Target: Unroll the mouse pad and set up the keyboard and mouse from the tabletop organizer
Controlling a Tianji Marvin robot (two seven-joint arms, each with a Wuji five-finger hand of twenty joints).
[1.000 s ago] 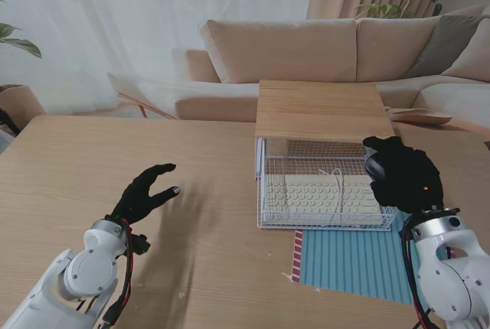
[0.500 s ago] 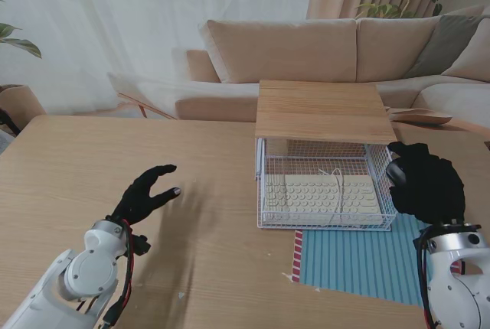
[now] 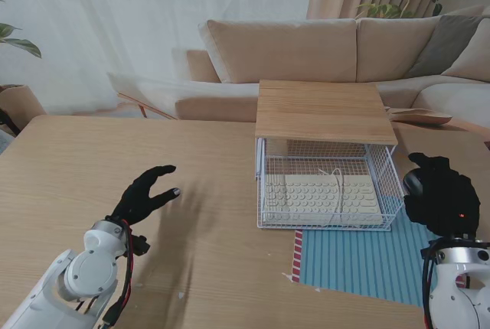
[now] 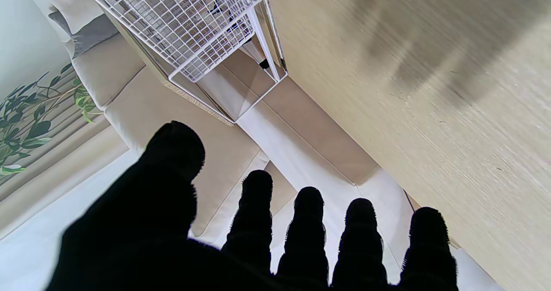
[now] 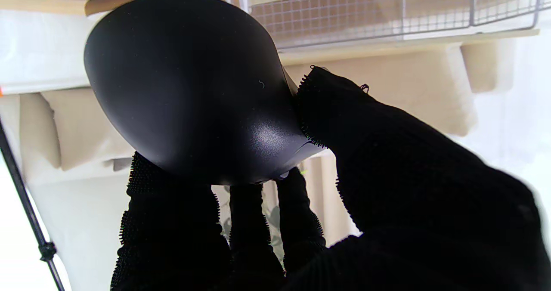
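My right hand [image 3: 442,196] is shut on a black mouse [image 5: 189,88], held above the table just right of the white wire organizer [image 3: 325,184] with its wooden top [image 3: 323,110]. In the right wrist view the fingers [image 5: 172,222] and thumb wrap the mouse. A white keyboard [image 3: 320,197] with a coiled cord lies inside the organizer. The blue striped mouse pad [image 3: 356,260] lies flat, nearer to me than the organizer. My left hand [image 3: 145,191] hovers open over the left part of the table, its fingers [image 4: 305,235] spread and holding nothing.
The wooden table [image 3: 115,161] stretches to the left. A beige sofa [image 3: 321,50] stands behind the table, with plants at both far corners. The mouse pad's red-striped edge [image 3: 297,254] lies near the table's middle.
My right hand has drawn the mouse away from the organizer's right front corner, moving right and nearer to me. The left hand has stayed still.
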